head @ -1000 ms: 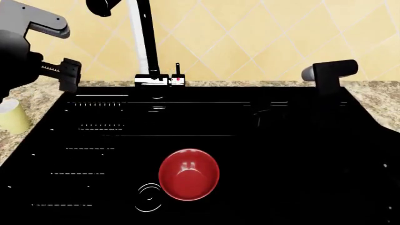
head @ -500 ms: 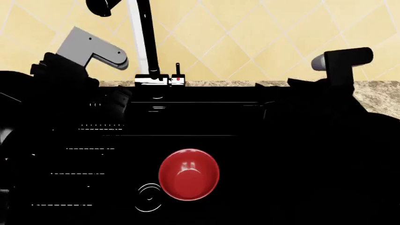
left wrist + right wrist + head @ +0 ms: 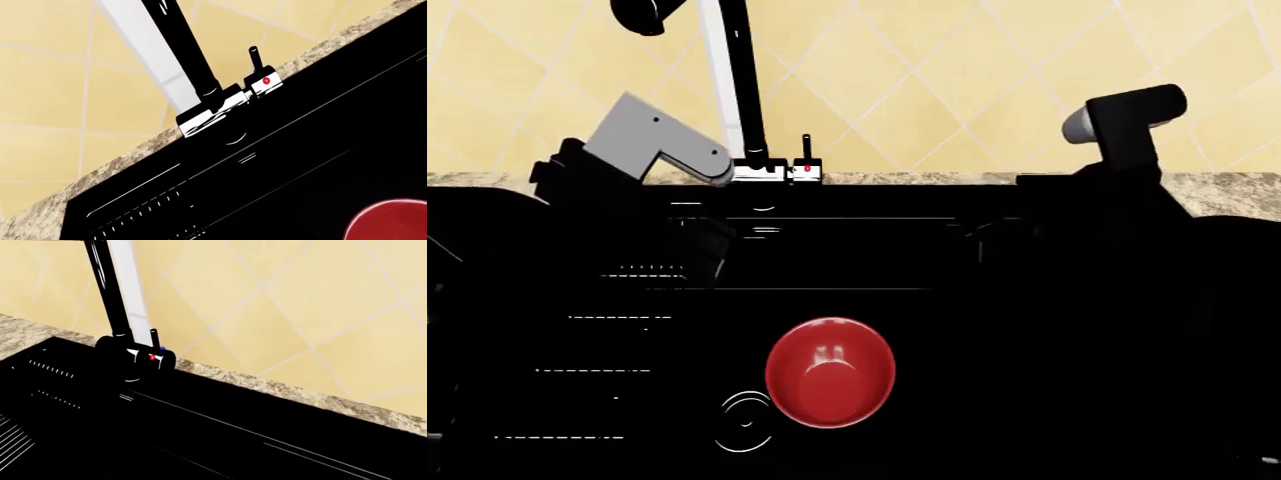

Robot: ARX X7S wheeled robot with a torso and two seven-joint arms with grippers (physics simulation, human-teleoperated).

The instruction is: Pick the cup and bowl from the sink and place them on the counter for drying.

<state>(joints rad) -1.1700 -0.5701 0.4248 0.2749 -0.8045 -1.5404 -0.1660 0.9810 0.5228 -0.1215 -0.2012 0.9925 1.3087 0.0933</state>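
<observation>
The red bowl (image 3: 830, 372) lies in the black sink (image 3: 1028, 330), beside the drain ring (image 3: 743, 422). Its rim also shows in the left wrist view (image 3: 393, 222). The cup is hidden in every view. My left gripper (image 3: 707, 250) hangs over the sink's back left, behind and left of the bowl. My right gripper (image 3: 998, 238) hangs over the sink's back right. Both are black against the black basin, so their jaws cannot be made out. Neither wrist view shows its own fingers distinctly.
The tall faucet (image 3: 737, 80) stands at the sink's back middle, between the arms, with its base and lever (image 3: 257, 82) (image 3: 143, 357). The speckled counter (image 3: 1228, 185) runs behind the sink under the yellow tiled wall. Ribbed drainboard lines (image 3: 614, 318) mark the sink's left part.
My left arm has swung right from over the left counter to over the sink's back left, covering the cup that stood on the counter. My right arm has risen and shifted slightly left.
</observation>
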